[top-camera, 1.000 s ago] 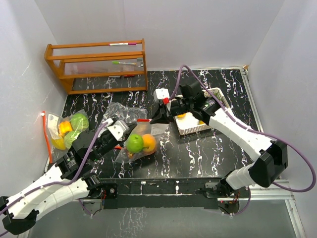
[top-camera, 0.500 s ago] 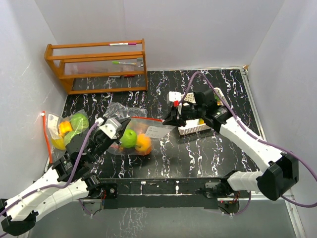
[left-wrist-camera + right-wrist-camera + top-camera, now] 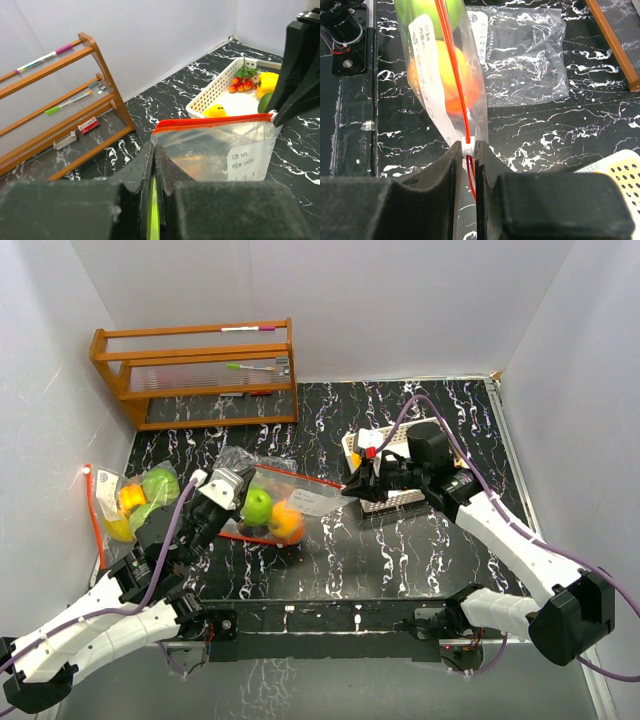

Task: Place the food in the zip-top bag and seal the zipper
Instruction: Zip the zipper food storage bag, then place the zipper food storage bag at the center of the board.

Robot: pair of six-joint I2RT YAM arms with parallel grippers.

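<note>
Left claw [image 3: 232, 483] clamped on 1 end of the bag [image 3: 300, 502], right claw [image 3: 352, 488] pinching its white slider [image 3: 466, 146] at the other, red zipper [image 3: 212, 121] taut between them over the bench [image 3: 400, 560], green and orange food [image 3: 257, 505] inside, yellow pieces [image 3: 216, 111] and red berries [image 3: 240, 85] lying in the white basket [image 3: 210, 87].

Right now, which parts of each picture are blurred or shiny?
Left wrist view: the left gripper is blurred at the bottom, while the zip-top bag is sharp. Right wrist view: the right gripper is soft, and the empty bag shows small glints. Top external view: even light, no blur.
</note>
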